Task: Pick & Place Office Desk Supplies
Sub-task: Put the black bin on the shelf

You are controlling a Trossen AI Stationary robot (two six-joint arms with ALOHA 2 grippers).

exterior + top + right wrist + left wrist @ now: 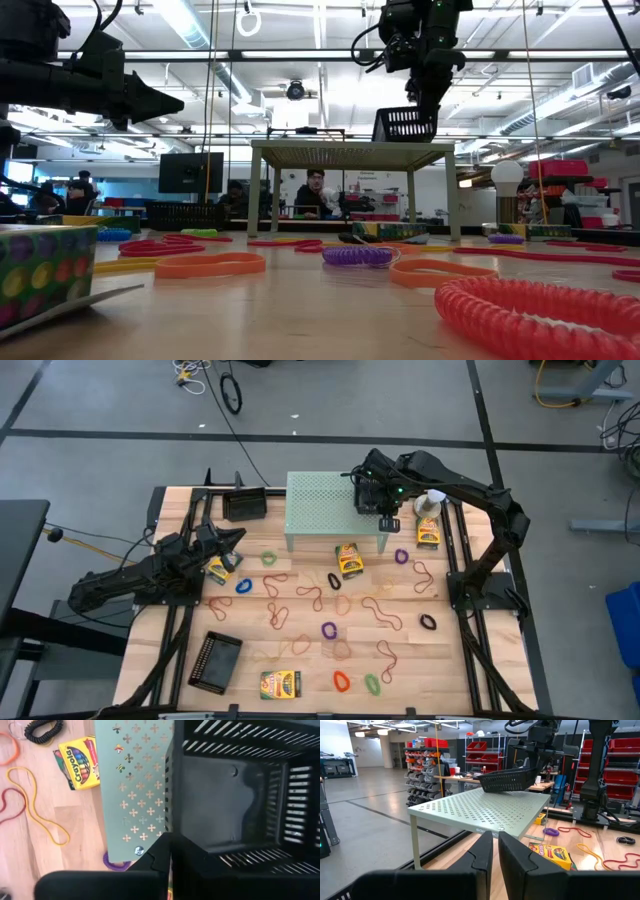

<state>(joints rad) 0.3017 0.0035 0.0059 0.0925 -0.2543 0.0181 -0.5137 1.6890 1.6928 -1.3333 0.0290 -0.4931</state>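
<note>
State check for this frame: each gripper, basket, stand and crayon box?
Right gripper: pinching the black basket's wall.
Black basket: tilted on pale green stand.
Left gripper: nearly shut, empty, above the table.
Crayon box: lying flat beside the stand.

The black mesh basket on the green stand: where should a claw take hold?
Grip the black mesh basket by its thin upright rim wall, from above. It sits open side up on the pale green stand, so one finger can go inside the wall and one outside, probably.
</note>
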